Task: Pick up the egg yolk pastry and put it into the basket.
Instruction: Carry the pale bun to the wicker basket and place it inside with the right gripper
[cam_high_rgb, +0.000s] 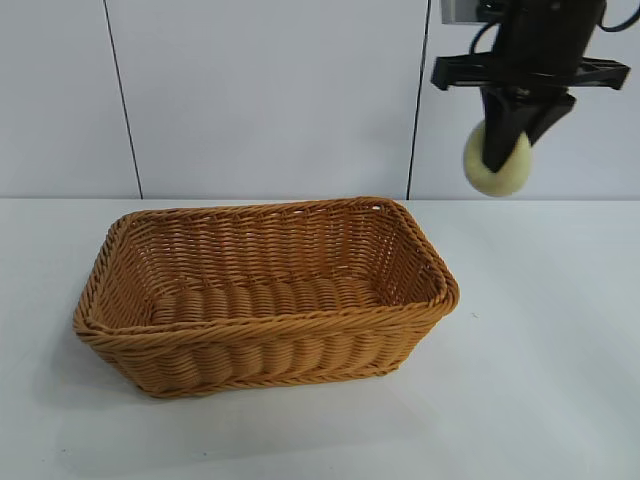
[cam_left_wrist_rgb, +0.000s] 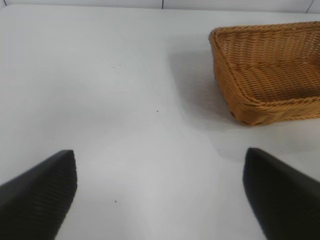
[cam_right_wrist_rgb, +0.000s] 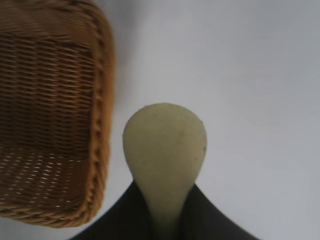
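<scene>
My left gripper (cam_left_wrist_rgb: 160, 195) hangs high over the bare table (cam_left_wrist_rgb: 125, 100), fingers (cam_left_wrist_rgb: 40, 195) spread wide with nothing between them; the basket (cam_left_wrist_rgb: 270, 80) stands off to one side of it. In the exterior view the basket (cam_high_rgb: 265, 295) sits on the table (cam_high_rgb: 540, 380) left of centre, nothing in it. Up and to its right, clear of the rim, my right gripper (cam_high_rgb: 505, 150) points down, pinched tight on the pastry (cam_high_rgb: 497, 160), which is squeezed narrow between my fingers (cam_right_wrist_rgb: 210, 220) and hangs high above the table beside the basket (cam_right_wrist_rgb: 50, 115).
</scene>
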